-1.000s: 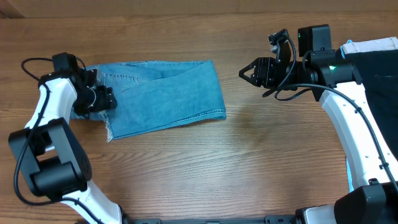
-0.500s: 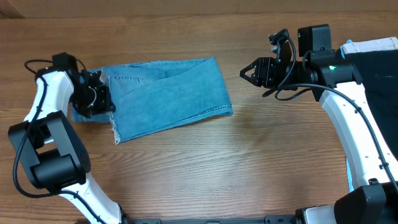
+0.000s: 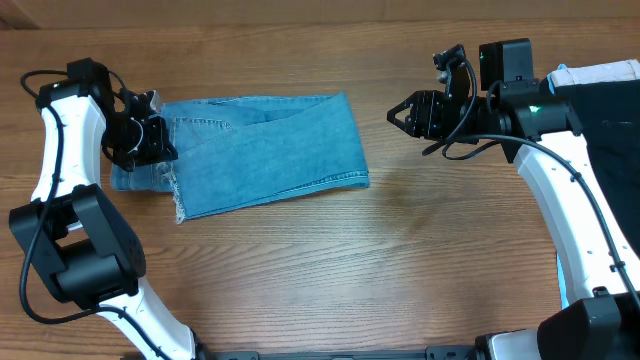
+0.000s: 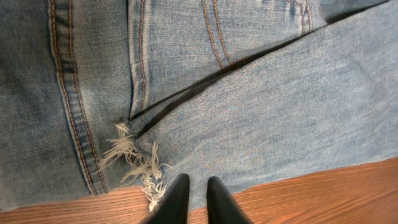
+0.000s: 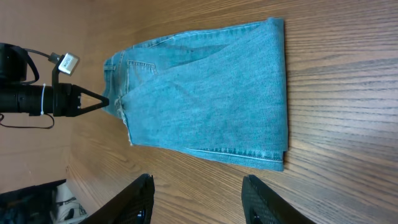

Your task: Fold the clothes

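Wood table [image 3: 400,270], one pair of jeans [image 3: 270,150] folded flat, two grippers. The left gripper [image 3: 150,140] sits at the jeans' end. Its wrist view shows the frayed hem [image 4: 134,158] just beside the fingertips [image 4: 177,193], which are nearly together with a thin slit between them; can't tell if denim is pinched. The right gripper [image 3: 395,115] is partly open and empty, with the jeans well ahead of it. Only the overhead view shows one dark cloth [image 3: 610,100] behind the right arm.

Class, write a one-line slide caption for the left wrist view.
Left tool, nearly closed, at the edge of folded light-blue jeans beside a frayed hem on a wooden table.
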You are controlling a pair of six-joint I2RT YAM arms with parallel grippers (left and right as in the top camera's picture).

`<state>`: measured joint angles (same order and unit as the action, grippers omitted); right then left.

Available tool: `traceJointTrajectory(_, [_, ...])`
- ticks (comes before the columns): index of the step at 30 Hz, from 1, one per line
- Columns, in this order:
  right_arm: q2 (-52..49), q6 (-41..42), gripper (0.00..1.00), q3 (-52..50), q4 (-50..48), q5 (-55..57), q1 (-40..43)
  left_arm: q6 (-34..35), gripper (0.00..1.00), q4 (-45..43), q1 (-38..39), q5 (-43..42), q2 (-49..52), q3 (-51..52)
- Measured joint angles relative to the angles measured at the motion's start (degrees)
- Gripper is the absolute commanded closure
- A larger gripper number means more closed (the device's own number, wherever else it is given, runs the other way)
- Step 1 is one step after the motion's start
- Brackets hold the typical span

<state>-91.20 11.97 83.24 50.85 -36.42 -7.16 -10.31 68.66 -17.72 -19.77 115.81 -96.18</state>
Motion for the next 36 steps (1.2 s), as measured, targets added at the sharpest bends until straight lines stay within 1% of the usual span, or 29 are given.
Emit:
traceJointTrajectory(1, [0.0,0.0,0.51,0.0,-0.1,0.0,0.0,0.0,0.50,0.0,0.0,0.0,0.0,0.0])
traceJointTrajectory(2, [0.0,0.0,0.51,0.0,-0.1,0.0,0.0,-0.3,0.41,0.0,0.0,0.1,0.0,0.0])
traceJointTrajectory(3, [0.0,0.0,0.51,0.0,-0.1,0.0,0.0,-0.2,0.36,-0.1,0.0,0.3,0.0,0.0])
traceJointTrajectory(5, [0.0,0.0,0.51,0.0,-0.1,0.0,0.0,-0.3,0.32,-0.8,0.0,1.4,0.0,0.0])
traceJointTrajectory(9, [0.0,0.0,0.51,0.0,-0.2,0.0,0.0,-0.2,0.27,-6.0,0.0,4.4,0.0,0.9])
traceJointTrajectory(10, [0.0,0.0,0.50,0.0,-0.2,0.1,0.0,-0.2,0.27,-6.8,0.0,5.0,0.0,1.6])
traceJointTrajectory(12, [0.0,0.0,0.51,0.0,-0.2,0.1,0.0,-0.2,0.29,-10.7,0.0,6.2,0.1,4.7])
traceJointTrajectory(13, [0.0,0.0,0.51,0.0,-0.3,0.0,0.0,-0.2,0.30,-11.6,0.0,6.6,0.2,5.9])
traceJointTrajectory(15, [0.0,0.0,0.51,0.0,-0.3,0.1,0.0,-0.2,0.34,-13.4,0.0,6.7,0.3,8.4])
traceJointTrajectory(17, [0.0,0.0,0.51,0.0,-0.3,0.1,0.0,-0.2,0.44,-14.5,0.0,6.1,0.4,9.6])
traceJointTrajectory(18, [0.0,0.0,0.51,0.0,-0.3,0.1,0.0,-0.2,0.53,-14.5,0.0,5.8,0.3,9.8])
traceJointTrajectory(22, [0.0,0.0,0.53,0.0,-0.2,0.1,0.0,-0.4,0.65,-14.5,0.2,3.4,0.4,10.7])
traceJointTrajectory(23, [0.0,0.0,0.53,0.0,-0.3,0.1,0.0,-0.4,0.73,-14.5,0.3,2.8,0.3,10.7])
traceJointTrajectory(24, [0.0,0.0,0.53,0.0,-0.3,0.1,0.0,-0.4,0.85,-14.5,0.4,2.3,0.4,10.7])
traceJointTrajectory(26, [0.0,0.0,0.53,0.0,-0.3,0.2,0.0,-0.3,0.93,-14.0,0.6,1.6,0.3,10.7])
traceJointTrajectory(27, [0.0,0.0,0.53,0.0,-0.3,0.3,0.0,-0.5,0.96,-13.8,0.7,1.3,0.4,10.7])
traceJointTrajectory(31, [0.0,0.0,0.54,0.0,-0.2,0.4,0.0,-0.6,0.96,-12.6,0.9,0.9,0.3,10.7])
traceJointTrajectory(34, [0.0,0.0,0.53,0.0,-0.3,0.5,0.0,-0.6,0.96,-7.4,0.8,0.5,0.4,8.6])
traceJointTrajectory(36, [0.0,0.0,0.54,0.0,-0.8,0.5,0.0,-0.6,0.96,-3.1,0.8,0.0,0.5,4.9])
